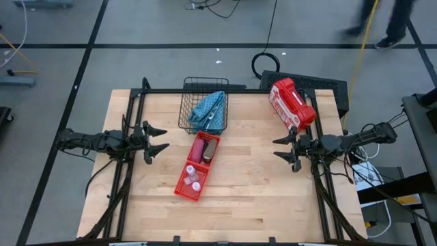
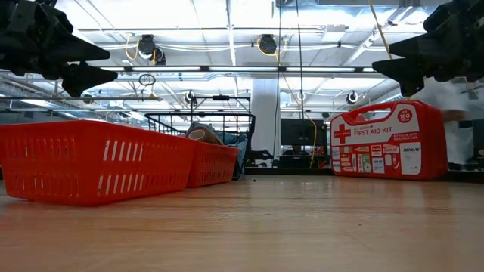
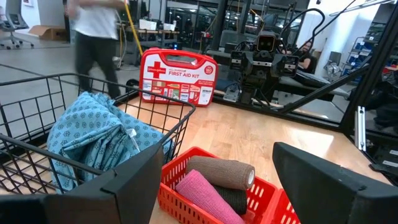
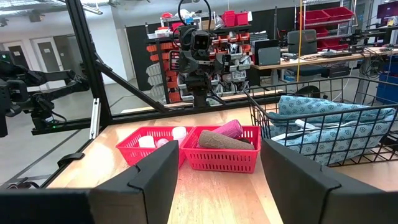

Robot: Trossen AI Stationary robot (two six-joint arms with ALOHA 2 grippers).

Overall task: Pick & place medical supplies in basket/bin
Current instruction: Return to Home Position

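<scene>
**Both tools open and empty at the bench sides; supplies sit in their containers**

We see the left tool [image 1: 162, 139] raised above the left edge of the bench [image 1: 259, 205], its two fingers spread wide with nothing between them, aimed toward the middle. The right tool [image 1: 276, 148] mirrors it over the right edge, only part open and empty, aimed back across the bench.

Between them we find two red bins set end to end. Their shared long axis slants from just in front of the wire basket [image 1: 194, 92] toward the bench's front left.

The bin nearer the basket [image 4: 221, 158] holds three bandage rolls on their sides: a brown roll [image 3: 221, 172], a pink roll [image 3: 208, 198] and a black roll [image 3: 233, 199]. They lie close together, their long axes roughly along the bin's length.

The bin nearer the front [image 4: 140, 157] holds a few small vials [image 4: 179, 132]; we cannot tell which way they point.

The basket stands at the back edge. In it the blue pouch [image 1: 210, 109] lies crumpled, its length slanting from the near left toward the far right corner.

A red and white first aid case [image 1: 292, 104] stands on edge at the back right, near the right tool.
</scene>
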